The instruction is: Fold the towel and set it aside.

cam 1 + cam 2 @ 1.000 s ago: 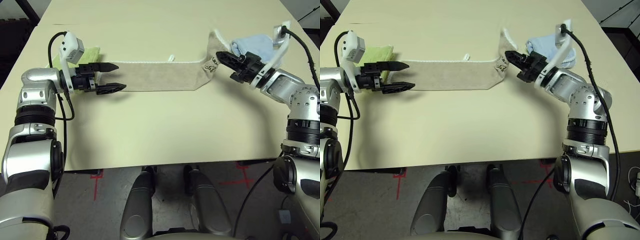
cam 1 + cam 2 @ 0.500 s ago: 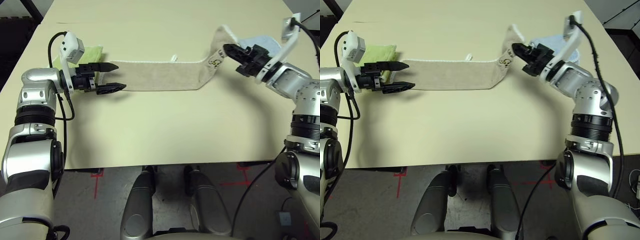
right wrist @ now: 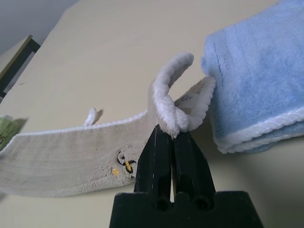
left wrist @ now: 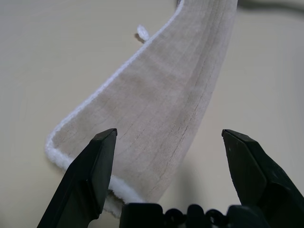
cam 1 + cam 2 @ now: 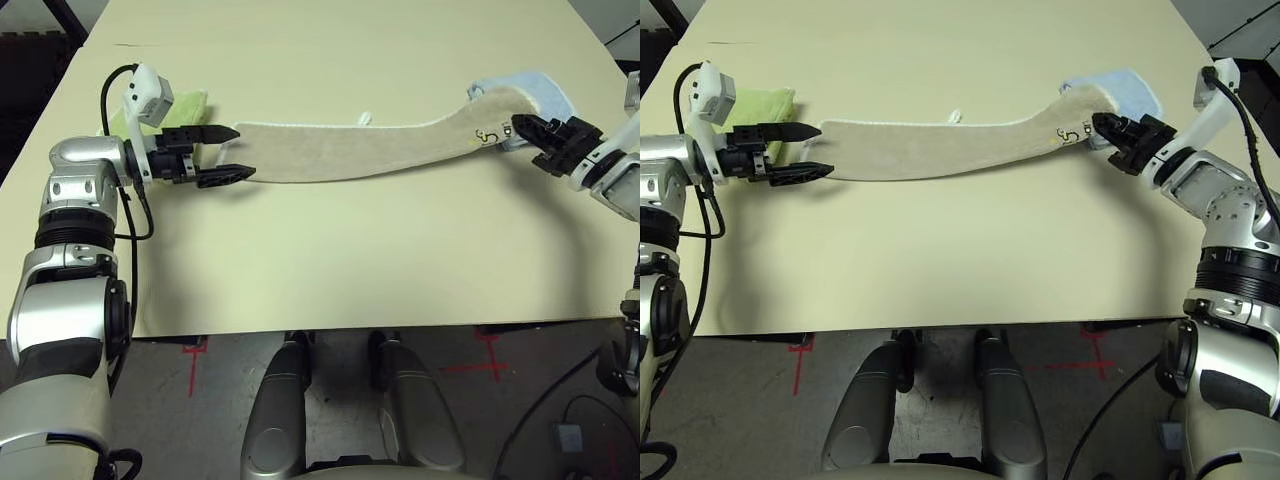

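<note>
Left eye view puts the beige towel (image 5: 350, 152) in a long narrow strip across the far half of the table (image 5: 330, 260), its right end curving up toward the blue folded towel (image 5: 535, 92), most of which lies hidden behind that raised end and the right gripper (image 5: 520, 127); the right arm is cut off by the picture's edge, so little beyond the black fingers and wrist shows; the lime-green towel (image 5: 185, 103) is half covered by the left gripper's camera housing; the dark lettering beside the embroidered motif (image 3: 124, 164) is too small to read. The right gripper's fingers are pressed together on the towel's right end, the white edging bunched and curled just above their tips in the right wrist view, beside the blue towel. The left gripper (image 4: 171, 156) stands wide apart and holds nothing; the towel's left end lies flat on the table between its two fingers, and the small white tag (image 4: 141, 32) sticks out from the far edge.
</note>
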You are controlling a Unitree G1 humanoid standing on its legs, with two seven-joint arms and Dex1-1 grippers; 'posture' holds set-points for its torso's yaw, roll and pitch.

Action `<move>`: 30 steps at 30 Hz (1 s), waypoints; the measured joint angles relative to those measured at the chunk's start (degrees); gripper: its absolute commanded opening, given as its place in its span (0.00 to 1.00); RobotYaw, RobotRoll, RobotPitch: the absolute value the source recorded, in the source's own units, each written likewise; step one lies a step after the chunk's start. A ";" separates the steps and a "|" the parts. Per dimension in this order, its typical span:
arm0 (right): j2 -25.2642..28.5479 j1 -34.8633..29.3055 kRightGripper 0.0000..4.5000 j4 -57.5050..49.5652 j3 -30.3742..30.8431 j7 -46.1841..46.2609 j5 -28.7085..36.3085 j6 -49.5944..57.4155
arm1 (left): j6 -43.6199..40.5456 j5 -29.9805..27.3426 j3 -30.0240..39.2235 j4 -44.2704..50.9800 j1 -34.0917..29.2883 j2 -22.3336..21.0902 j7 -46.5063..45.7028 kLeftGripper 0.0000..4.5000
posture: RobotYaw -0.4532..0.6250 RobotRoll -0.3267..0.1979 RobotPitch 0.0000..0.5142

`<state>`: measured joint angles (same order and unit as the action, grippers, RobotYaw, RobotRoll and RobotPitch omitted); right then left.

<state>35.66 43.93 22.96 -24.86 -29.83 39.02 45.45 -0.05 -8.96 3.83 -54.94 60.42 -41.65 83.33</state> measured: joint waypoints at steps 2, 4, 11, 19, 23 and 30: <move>0.00 0.43 0.00 0.16 0.07 -0.46 -0.35 -0.38 | 0.01 0.01 0.00 -0.10 0.01 0.00 0.00 1.00 | 0.40 0.62 0.52; -0.14 1.36 0.00 0.16 0.58 -0.87 -0.72 -0.59 | 0.02 0.02 0.00 -0.12 0.02 -0.01 0.00 1.00 | 0.40 0.62 0.52; -2.76 5.97 0.00 -2.07 5.46 -4.72 -0.86 -0.79 | 0.04 0.07 -0.12 -0.12 1.00 0.07 -0.05 1.00 | 0.41 0.62 0.50; -1.47 7.42 0.00 -7.46 13.03 -15.60 -0.82 1.64 | 0.04 0.09 -0.14 -0.12 1.13 0.06 -0.05 1.00 | 0.42 0.62 0.49; 0.11 7.42 0.00 -9.73 17.35 -19.89 -2.35 1.83 | 0.05 0.09 -0.14 -0.13 1.13 0.03 -0.20 1.00 | 0.42 0.62 0.48; -0.11 7.39 0.00 -12.01 23.45 -21.52 -7.67 0.31 | 0.10 0.10 -0.15 -0.13 1.13 0.03 -0.52 1.00 | 0.42 0.62 0.49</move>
<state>35.55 51.32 10.96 -1.41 -51.34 31.35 45.76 0.06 -8.86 3.68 -55.07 61.55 -41.62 82.80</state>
